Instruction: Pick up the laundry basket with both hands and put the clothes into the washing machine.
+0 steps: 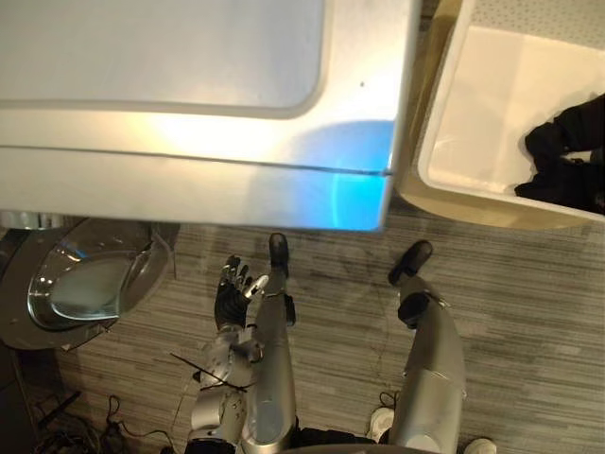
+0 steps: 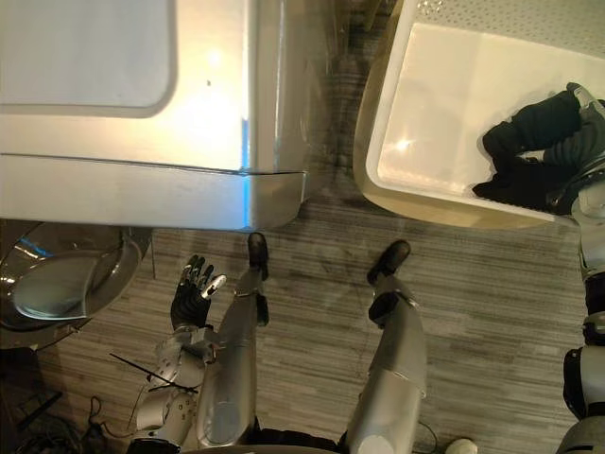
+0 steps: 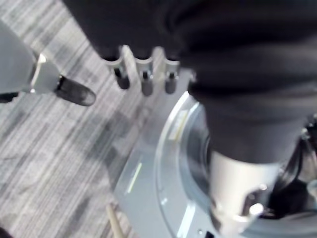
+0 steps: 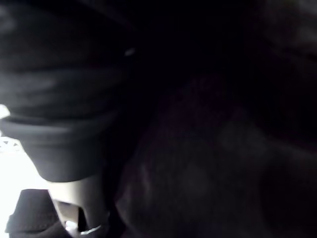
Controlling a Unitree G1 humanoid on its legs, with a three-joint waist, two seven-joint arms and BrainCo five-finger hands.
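- Left eye view: basket sits beside the washer, with dark clothes in its corner. The door hangs open. Left hand hovers low, fingers spread, empty.
- Right eye view: right hand reaches into the basket among the clothes. Its grip cannot be told.
- Left wrist view: straight fingers above the door, holding nothing.
- Right wrist view: dark cloth, very close.
- Risk: the left hand is well apart from the basket, so a one-handed lift would likely tilt it and spill the clothes.

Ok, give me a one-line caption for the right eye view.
Right hand down in the cream plastic laundry basket at the dark clothes; left hand open near the silver washing machine's round door.
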